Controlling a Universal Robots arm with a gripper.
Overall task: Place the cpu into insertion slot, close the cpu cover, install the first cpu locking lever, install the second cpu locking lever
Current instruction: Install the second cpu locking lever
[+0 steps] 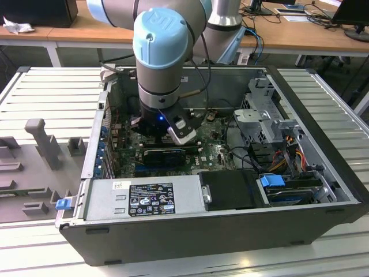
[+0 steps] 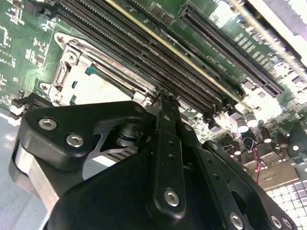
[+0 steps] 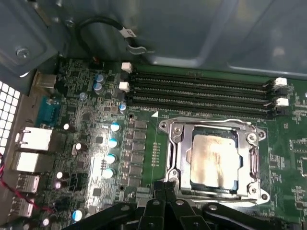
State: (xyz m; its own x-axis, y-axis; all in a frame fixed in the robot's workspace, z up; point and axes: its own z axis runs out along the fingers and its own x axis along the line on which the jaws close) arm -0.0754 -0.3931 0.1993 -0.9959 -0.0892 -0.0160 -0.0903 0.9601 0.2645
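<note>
While the arm is lowered into the open computer case [image 1: 323,173], the gripper [image 3: 165,189] is parked just beside the near edge of the socket [image 3: 165,153] on the green board [image 3: 144,143]. The chip [image 3: 215,160] is seen seated flat in the socket, with the metal frame plate [image 3: 249,158] lying down around it and the pale top showing through the window. The fingers [image 2: 165,120] are drawn together, tips almost meeting, and nothing is held between them. Whether either locking lever is latched cannot be told. The memory slots [image 3: 201,93] run just beyond the socket. The chip is judged light, stiff and fragile underneath; it would be best taken by opposite edges only, never pressed on the face. The frame plate is thin sheet metal, springy, best pushed at its free edge
</note>
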